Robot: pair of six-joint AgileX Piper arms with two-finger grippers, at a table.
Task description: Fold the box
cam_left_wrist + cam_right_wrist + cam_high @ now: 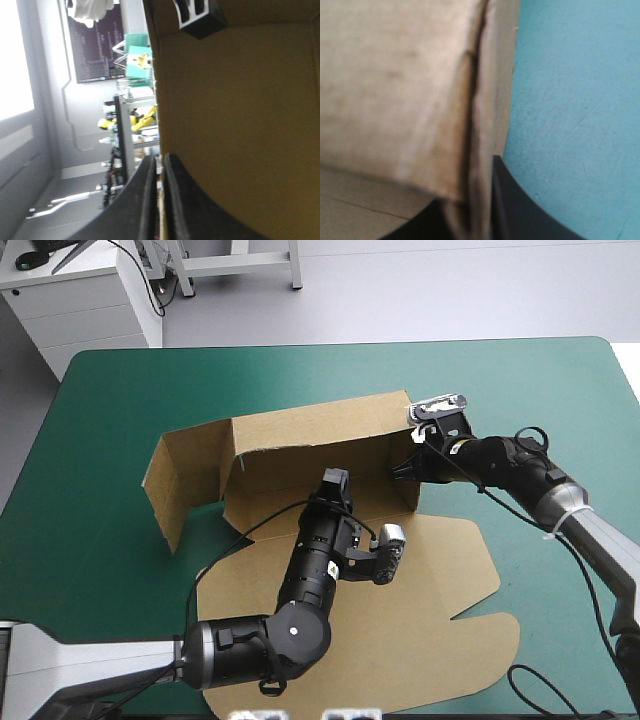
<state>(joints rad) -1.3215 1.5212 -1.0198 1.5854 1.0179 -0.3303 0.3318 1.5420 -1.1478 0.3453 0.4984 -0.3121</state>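
Box: I see the brown box (300,445) mid-table on the teal-green cover (120,390). Its back and right walls are up, the left flap is swung outward, and the lid lies flat toward the near edge.
Left gripper: my left gripper (335,480) is inside the tray, just short of the back wall.
Left jaws: nearly closed. On the wrist view a thin edge of board is beyond the black fingers (145,200), with a broad brown panel beside them.
Right gripper: my right gripper (408,468) is at the right wall, near its far corner.
Right jaws: nearly closed on that wall. The board's edge runs down between them, with bare cover just beside it.
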